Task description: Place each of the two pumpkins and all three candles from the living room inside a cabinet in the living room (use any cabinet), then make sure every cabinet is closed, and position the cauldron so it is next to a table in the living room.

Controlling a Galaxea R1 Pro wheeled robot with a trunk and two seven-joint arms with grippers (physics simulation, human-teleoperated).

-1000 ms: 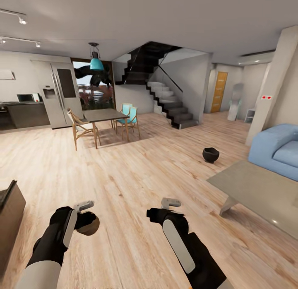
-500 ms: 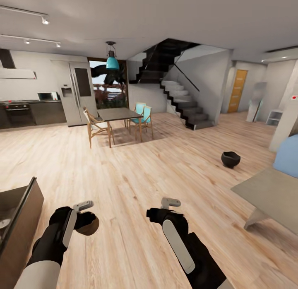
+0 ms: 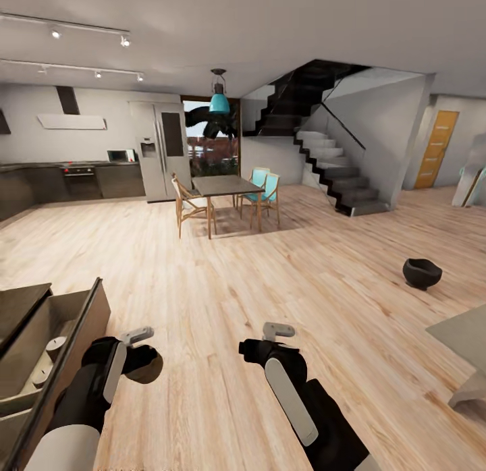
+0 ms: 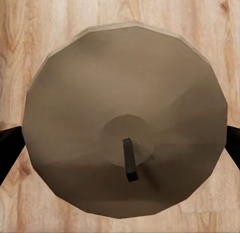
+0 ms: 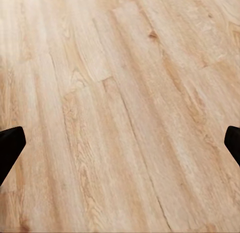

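My left claw point(image 3: 143, 363) is clenched around a candle point(image 4: 125, 123); the left wrist view looks straight down on its round beige top and short dark wick, with a fingertip point(image 4: 9, 148) pressed at either side, above the wooden floor point(image 3: 270, 282). In the head view that candle shows as a dark rounded shape at the end of my left arm. My right claw point(image 5: 120, 143) is released and grasps nothing: its two dark fingertips sit at opposite edges of the right wrist view with bare floorboards between them.

At my left stands the cabinet point(image 3: 88, 316), its drawer pulled open with the dark front leaning out toward me. Inside the pale drawer I see two more candles point(image 3: 55, 345), upright, one near the other, close to the front wall. I cannot tell whether anything else lies deeper in it, since my left arm and the drawer front hide part of the interior.

The cauldron point(image 3: 422, 273) sits on the floor well off to my right, mouth up, apart from the corner of the table point(image 3: 466, 336) that shows at the right edge. Whether anything is in the cauldron I cannot tell from here.

Far ahead stand a dining table point(image 3: 226, 185) with chairs and a staircase point(image 3: 337, 167).
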